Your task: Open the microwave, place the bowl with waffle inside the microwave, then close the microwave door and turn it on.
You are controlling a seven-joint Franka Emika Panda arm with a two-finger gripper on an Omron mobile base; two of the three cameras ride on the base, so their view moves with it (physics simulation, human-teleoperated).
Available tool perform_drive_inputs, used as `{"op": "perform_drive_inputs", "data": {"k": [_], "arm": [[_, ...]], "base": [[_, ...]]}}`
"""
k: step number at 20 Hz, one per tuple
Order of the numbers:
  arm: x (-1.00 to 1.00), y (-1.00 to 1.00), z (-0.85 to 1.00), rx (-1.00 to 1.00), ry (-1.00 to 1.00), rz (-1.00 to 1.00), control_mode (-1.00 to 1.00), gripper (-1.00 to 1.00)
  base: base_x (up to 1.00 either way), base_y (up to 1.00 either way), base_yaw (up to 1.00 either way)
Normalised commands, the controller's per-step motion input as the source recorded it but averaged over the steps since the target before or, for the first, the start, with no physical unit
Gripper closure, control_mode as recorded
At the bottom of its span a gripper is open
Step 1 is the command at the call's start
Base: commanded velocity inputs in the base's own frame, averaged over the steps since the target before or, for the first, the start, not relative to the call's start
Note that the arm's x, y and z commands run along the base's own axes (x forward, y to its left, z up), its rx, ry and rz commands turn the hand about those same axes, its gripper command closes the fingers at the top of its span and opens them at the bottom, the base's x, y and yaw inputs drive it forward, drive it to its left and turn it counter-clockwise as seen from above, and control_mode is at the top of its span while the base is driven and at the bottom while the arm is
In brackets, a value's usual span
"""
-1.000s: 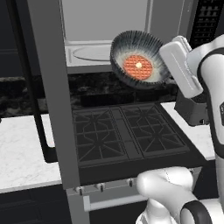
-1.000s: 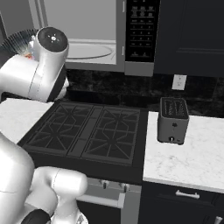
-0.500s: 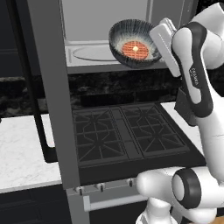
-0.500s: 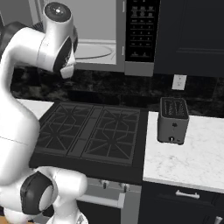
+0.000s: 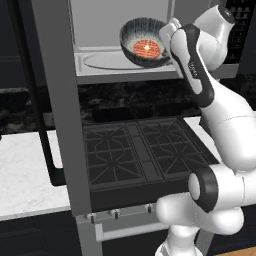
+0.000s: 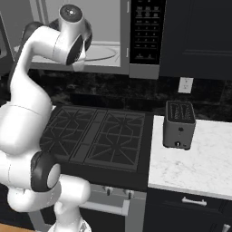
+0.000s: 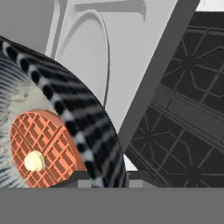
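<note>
The microwave [image 5: 120, 20] stands open above the stove, and its glass turntable [image 5: 105, 61] lies bare in the light grey cavity. The microwave door [image 5: 61, 105] swings out toward me at the left, with its dark bar handle [image 5: 46, 135] hanging low. My gripper [image 5: 168, 31] is shut on the right rim of the bowl [image 5: 141, 31]. The bowl hangs tilted toward me at the cavity's mouth, over the right part of the turntable. The waffle [image 5: 146, 47] lies inside it. In the hand view the bowl's striped rim [image 7: 83, 113] and the waffle [image 7: 43, 146] are very close.
A black stove [image 5: 137, 155] lies under the microwave, with white marble counter [image 5: 22, 175] at its left. The black button panel [image 6: 147, 31] sits right of the cavity. A dark toaster [image 6: 180, 124] stands on the right counter [image 6: 199, 167]. The open door edge stands well to the left of the arm.
The arm has lifted the bowl up and a little left, from in front of the microwave's lower edge to the cavity opening. The grip and the open door have not changed.
</note>
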Motion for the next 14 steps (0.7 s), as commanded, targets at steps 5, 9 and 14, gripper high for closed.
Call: {"op": "perform_drive_inputs", "data": {"k": [5, 9, 14], "arm": [[0.91, 0.34, 0.00, 0.08, 0.05, -0.03, -1.00, 1.00], [0.61, 0.36, -0.13, 0.07, 0.08, 0.00, -1.00, 1.00], [0.39, 0.16, -0.24, 0.03, 0.03, -0.03, -1.00, 1.00]], "base": [[0.00, 0.00, 0.00], [0.00, 0.00, 0.00], [0.00, 0.00, 0.00]]}}
